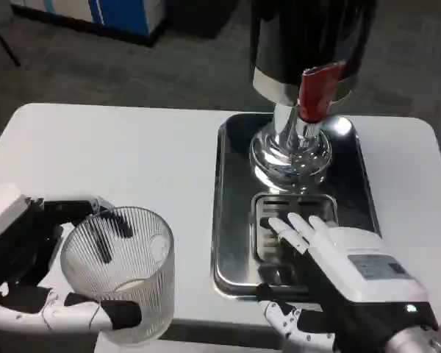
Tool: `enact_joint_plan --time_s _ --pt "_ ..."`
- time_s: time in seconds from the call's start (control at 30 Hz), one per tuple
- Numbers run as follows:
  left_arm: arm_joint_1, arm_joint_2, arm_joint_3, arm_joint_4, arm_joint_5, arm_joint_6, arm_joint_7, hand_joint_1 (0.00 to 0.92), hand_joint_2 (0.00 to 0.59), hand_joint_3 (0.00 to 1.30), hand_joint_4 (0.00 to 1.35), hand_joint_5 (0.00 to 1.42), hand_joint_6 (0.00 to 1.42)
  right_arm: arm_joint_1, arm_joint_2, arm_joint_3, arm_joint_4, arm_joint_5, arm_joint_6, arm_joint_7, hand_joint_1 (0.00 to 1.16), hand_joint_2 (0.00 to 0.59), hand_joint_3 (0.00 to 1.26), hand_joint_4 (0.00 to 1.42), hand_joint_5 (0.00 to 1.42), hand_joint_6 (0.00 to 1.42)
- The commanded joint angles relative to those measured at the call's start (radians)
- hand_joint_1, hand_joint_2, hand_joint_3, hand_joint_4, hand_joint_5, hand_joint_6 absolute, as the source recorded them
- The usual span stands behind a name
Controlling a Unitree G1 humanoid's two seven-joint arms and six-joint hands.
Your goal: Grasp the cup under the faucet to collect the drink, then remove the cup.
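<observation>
A clear ribbed glass cup is upright in the air above the near left of the white table, held by my left hand, whose fingers wrap around its back and front. The drink dispenser, a dark body on a chrome base with a red tap handle, stands on a steel tray at centre right. My right hand hovers over the tray's near end, fingers extended and apart over the slotted drip grate, holding nothing.
The white table stretches out to the left of the tray. Beyond its far edge lie grey carpet and a blue and white cabinet.
</observation>
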Motion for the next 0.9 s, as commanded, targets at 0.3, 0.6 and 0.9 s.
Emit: enact_joint_plan --time_s 0.3,0.6,0.9 --pt "0.0 0.001 0.002 -0.023 -0.014 0.009 0.001 0.474 0.049 0.97 1.12 1.32 1.42 -0.001 -0.001 -0.018 -0.013 0.02 0.001 0.011 0.39 0.494 0.06 0.0 0.0 0.05" --pt "-0.011 0.0 -0.011 -0.016 -0.008 0.012 0.004 0.474 0.049 0.97 1.12 1.32 1.42 -0.002 0.0 -0.024 -0.009 0.026 0.008 0.005 0.39 0.494 0.06 0.0 0.0 0.05" --pt "-0.017 -0.012 -0.015 -0.015 0.0 0.017 0.016 0.474 0.049 0.97 1.12 1.32 1.42 0.007 -0.007 -0.039 -0.02 0.032 0.015 0.009 0.39 0.494 0.06 0.0 0.0 0.05"
